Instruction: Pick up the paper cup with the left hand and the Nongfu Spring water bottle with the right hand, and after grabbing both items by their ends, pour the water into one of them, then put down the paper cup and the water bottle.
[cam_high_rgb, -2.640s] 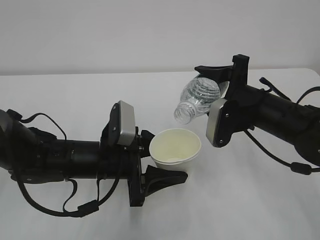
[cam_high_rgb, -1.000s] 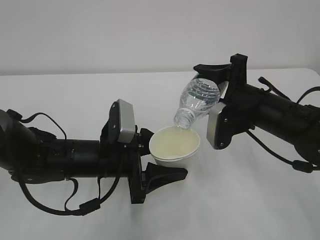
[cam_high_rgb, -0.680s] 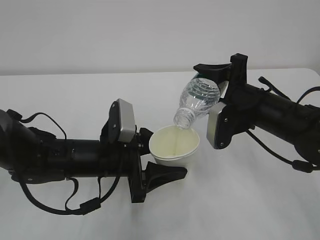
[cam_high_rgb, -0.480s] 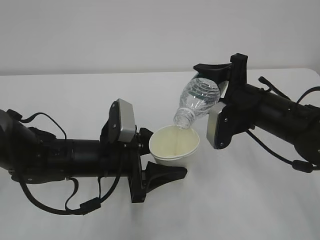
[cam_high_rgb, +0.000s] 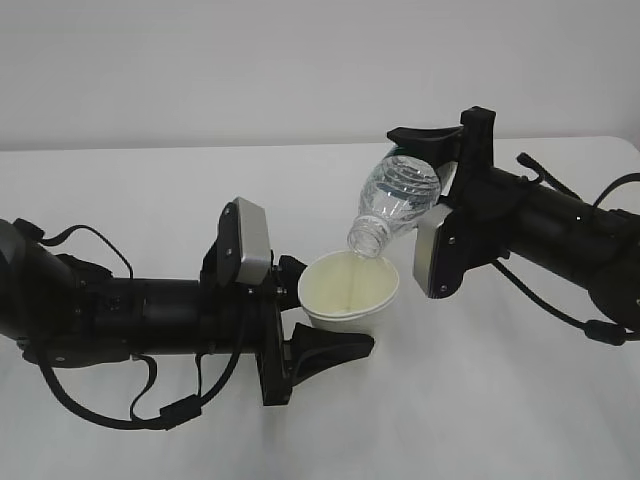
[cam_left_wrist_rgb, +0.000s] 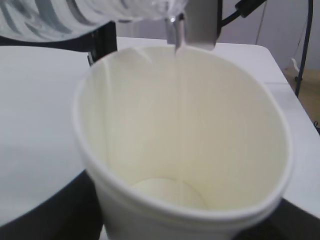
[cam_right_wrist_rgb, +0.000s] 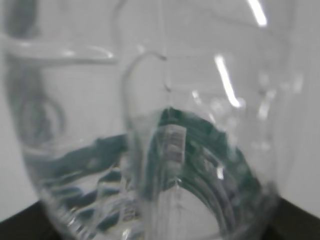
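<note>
My left gripper (cam_high_rgb: 335, 312) is shut on the off-white paper cup (cam_high_rgb: 350, 290), holding it by its base above the table. In the left wrist view the cup (cam_left_wrist_rgb: 200, 125) fills the frame, its cream inside showing. My right gripper (cam_high_rgb: 424, 186) is shut on the base of the clear Nongfu Spring water bottle (cam_high_rgb: 396, 204). The bottle is tilted mouth-down over the cup's far rim. A thin stream of water (cam_high_rgb: 352, 272) falls from its mouth into the cup, also seen as a stream (cam_left_wrist_rgb: 179, 65) in the left wrist view. The bottle (cam_right_wrist_rgb: 165, 125) with its dark green label fills the right wrist view.
The white table (cam_high_rgb: 500, 410) lies under both arms, with a plain pale wall behind it. The two black arms reach in from the left and right edges and meet near the middle. Cables hang off both arms.
Since the oldest frame the bottle has tipped and dropped so that its mouth is over the cup's rim and water runs out. Over the last second both arms have stayed nearly still.
</note>
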